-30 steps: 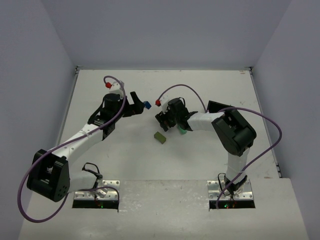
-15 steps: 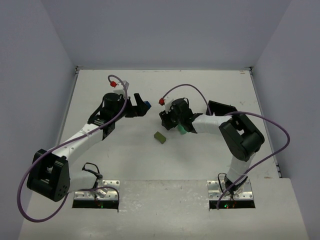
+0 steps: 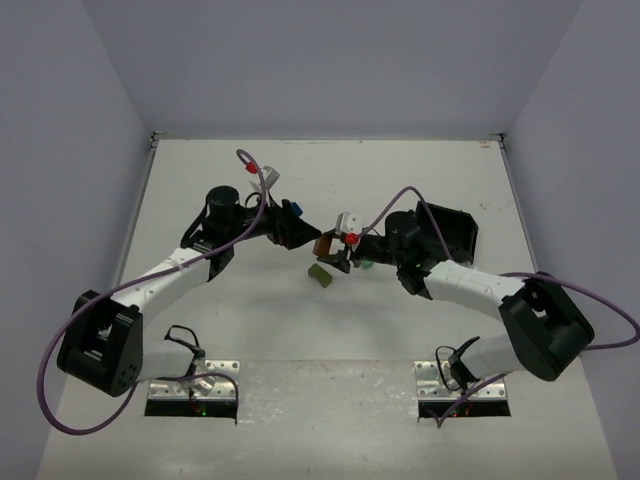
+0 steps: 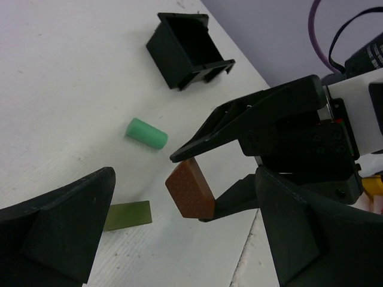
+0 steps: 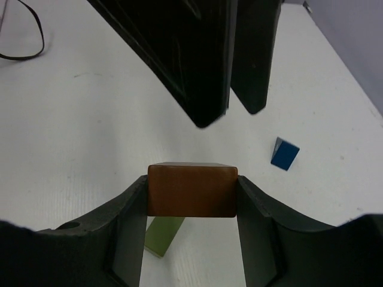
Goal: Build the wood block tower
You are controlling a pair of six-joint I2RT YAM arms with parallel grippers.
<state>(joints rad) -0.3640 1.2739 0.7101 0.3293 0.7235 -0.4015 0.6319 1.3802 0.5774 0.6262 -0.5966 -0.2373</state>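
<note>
My right gripper (image 5: 192, 206) is shut on the brown-orange block (image 5: 192, 190), holding it by its two ends above the table (image 3: 250, 300). In the top view the brown-orange block (image 3: 325, 245) hangs just right of my left gripper (image 3: 303, 233). The left gripper (image 4: 185, 239) is open, its fingers (image 5: 185, 60) wide apart and pointing at the brown-orange block (image 4: 190, 191) without touching it. The olive block (image 3: 320, 275) lies flat on the table below the held block. The mint-green cylinder (image 4: 146, 133) lies on its side further off. The blue block (image 5: 284, 153) rests behind the left gripper.
The black square tray (image 3: 450, 228) stands at the right, behind the right arm; in the left wrist view the black tray (image 4: 188, 48) is upright with its open top showing. Purple cables loop over both arms. The arm bases sit at the near edge.
The right gripper closed on the brown-orange block and lifted it as the arm's elbow swung out to the right. The left gripper turned right toward it, staying open.
</note>
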